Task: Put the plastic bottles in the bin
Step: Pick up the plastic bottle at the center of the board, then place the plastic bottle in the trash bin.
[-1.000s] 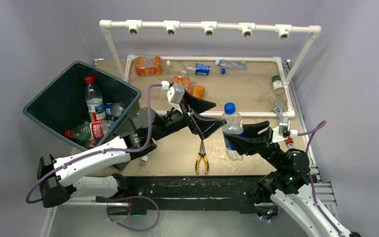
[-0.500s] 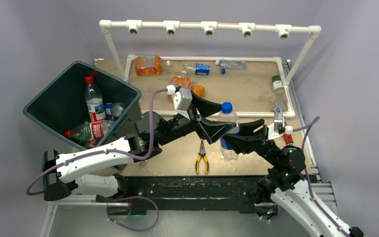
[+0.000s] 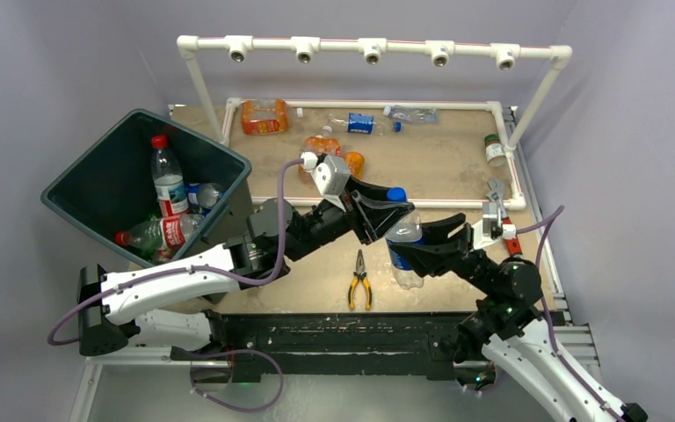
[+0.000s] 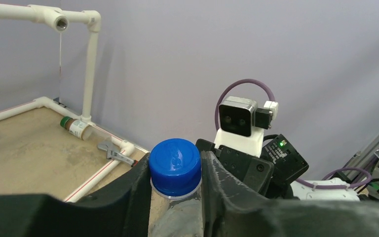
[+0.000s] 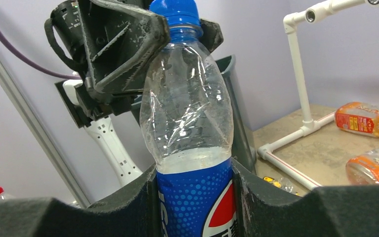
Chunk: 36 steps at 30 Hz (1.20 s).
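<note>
While the right gripper [image 3: 409, 249] clamps the bottle [image 3: 402, 237] upright by its blue label, the left gripper [image 3: 393, 204] reaches in from 9 o'clock, fingers [image 4: 128, 197] pinched on the blue cap [image 4: 174, 165] from both sides. Two grips, one bottle, mid-table! Bin [image 3: 110, 171] sits tilted at the table's 9 o'clock, well apart, bottles [image 3: 169, 189] inside. Pliers [image 3: 359, 281] lie at the bottle's 7 o'clock. More bottles are strewn at 12 o'clock.
</note>
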### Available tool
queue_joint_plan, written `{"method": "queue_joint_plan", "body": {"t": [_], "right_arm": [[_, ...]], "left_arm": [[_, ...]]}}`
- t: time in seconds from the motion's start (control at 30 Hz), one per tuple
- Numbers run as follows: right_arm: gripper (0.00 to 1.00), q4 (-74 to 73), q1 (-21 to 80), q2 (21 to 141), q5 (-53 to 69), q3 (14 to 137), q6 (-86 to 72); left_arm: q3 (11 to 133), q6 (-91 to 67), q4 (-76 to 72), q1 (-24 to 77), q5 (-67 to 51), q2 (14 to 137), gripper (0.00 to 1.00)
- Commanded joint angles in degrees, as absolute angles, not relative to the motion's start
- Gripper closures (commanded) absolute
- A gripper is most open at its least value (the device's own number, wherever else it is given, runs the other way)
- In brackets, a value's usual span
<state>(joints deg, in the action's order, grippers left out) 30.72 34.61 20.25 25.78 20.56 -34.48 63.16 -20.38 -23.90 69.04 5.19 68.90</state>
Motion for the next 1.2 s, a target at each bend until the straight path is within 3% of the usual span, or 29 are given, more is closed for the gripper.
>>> {"method": "queue_joint_plan", "body": {"t": [0.0,0.07,0.1,0.17,0.23,0.4,0.6,0.7,0.73,0.83,0.87,0.9,1.03,1.17], "right_arm": [[0.77,31.21,34.76,20.59,27.97,20.74,-33.73],[0.71,30.88,34.84,20.77,28.81,20.99,-33.90],[0.60,30.35,34.77,20.94,29.09,21.38,-34.11],[0.26,28.16,34.81,21.17,29.30,23.04,-34.13],[0.03,23.50,34.78,20.79,27.74,25.78,-33.13],[0.01,13.42,34.83,18.64,24.35,32.44,-28.23],[0.01,12.88,34.80,18.02,22.75,31.72,-27.42],[0.01,15.14,34.75,18.17,23.17,28.88,-28.72],[0.01,15.80,34.80,18.31,23.39,28.20,-29.12],[0.01,17.20,34.75,18.76,24.04,26.95,-29.72],[0.01,17.63,34.80,18.93,24.20,26.59,-29.90],[0.01,18.07,34.80,19.20,24.45,26.25,-30.08],[0.01,19.74,34.80,19.68,26.11,25.52,-31.03],[0.01,20.18,34.76,19.28,27.14,25.07,-31.46]], "left_arm": [[66.18,-19.64,-24.18,69.26,5.92,68.91,0.81],[66.48,-19.41,-23.47,69.26,5.94,68.70,0.95],[66.76,-19.05,-22.70,69.26,5.99,68.46,0.98],[68.43,-17.37,-18.88,69.26,7.46,67.46,1.00],[72.02,-14.28,-11.47,69.26,11.87,66.01,1.00],[87.99,-2.12,10.50,69.31,32.89,65.14,1.00],[112.33,10.85,28.25,69.31,64.16,72.49,1.00],[113.43,24.89,23.05,69.27,77.54,74.37,1.00],[110.25,33.62,11.35,69.26,81.04,73.86,1.00],[99.25,60.91,-23.38,69.02,83.95,72.08,1.00],[97.84,64.70,-28.45,68.01,83.59,72.06,1.00],[98.43,63.22,-26.98,66.22,83.25,72.23,1.00],[108.85,33.31,7.64,52.73,75.69,73.94,1.00],[110.15,32.09,8.94,46.87,73.31,76.04,1.00]]}}
